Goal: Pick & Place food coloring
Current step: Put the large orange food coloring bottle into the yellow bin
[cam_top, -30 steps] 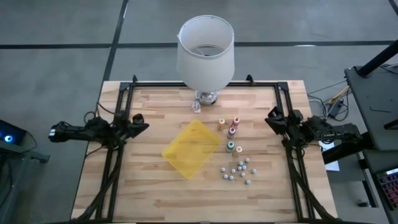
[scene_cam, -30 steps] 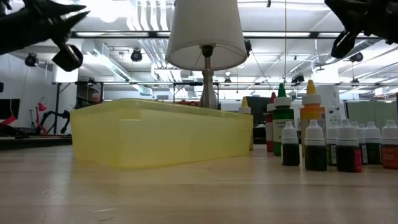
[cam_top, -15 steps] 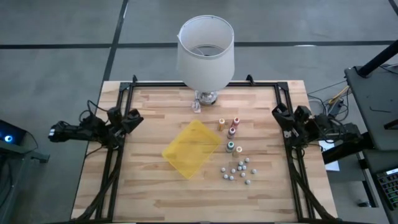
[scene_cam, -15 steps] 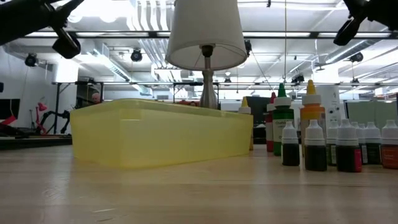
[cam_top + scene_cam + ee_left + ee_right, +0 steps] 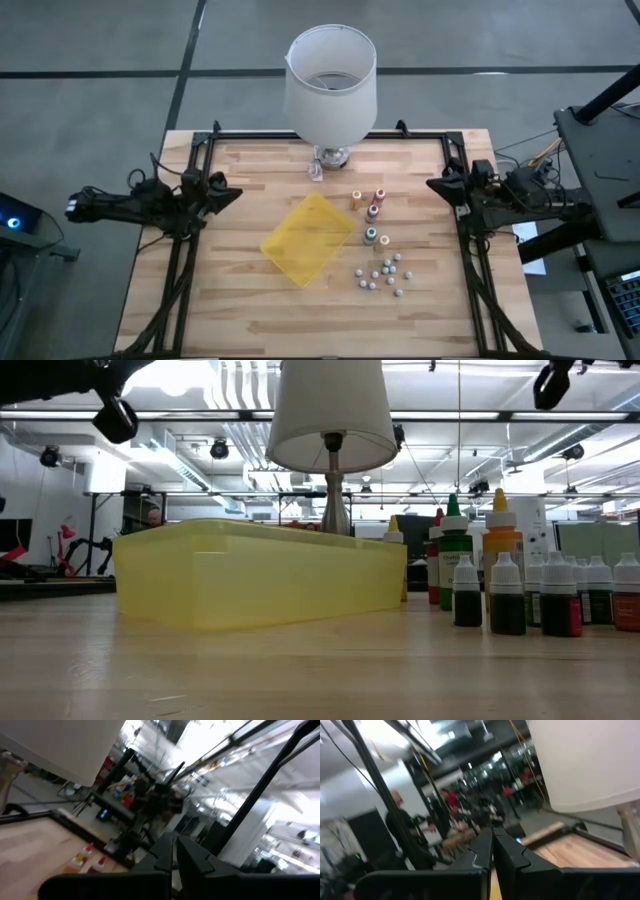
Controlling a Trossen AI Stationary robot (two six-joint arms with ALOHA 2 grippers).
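The food coloring bottles (image 5: 372, 212) stand upright on their bases on the wooden table, right of centre: small pale bottles with orange, magenta, pink, green and cream caps. In the low view they stand at the right (image 5: 455, 565). My left gripper (image 5: 232, 194) hangs shut above the table's left edge, pointing toward the middle; in its wrist view the fingers (image 5: 172, 847) lie together. My right gripper (image 5: 433, 187) hangs shut above the right edge, its fingers (image 5: 492, 840) also together. Both are well clear of the bottles and hold nothing.
A flat yellow tray (image 5: 308, 238) lies at the table's centre, left of the bottles. Several small white-capped dark bottles (image 5: 381, 273) cluster nearer the front right. A lamp with a white shade (image 5: 330, 85) stands at the far edge. A person shows beyond the table (image 5: 397, 827).
Both grippers have risen from near the table's side edges and tipped their fingers upward; in the low view they have climbed toward the picture's top, the right one more than the left. Both stay shut. The bottles and tray have not moved.
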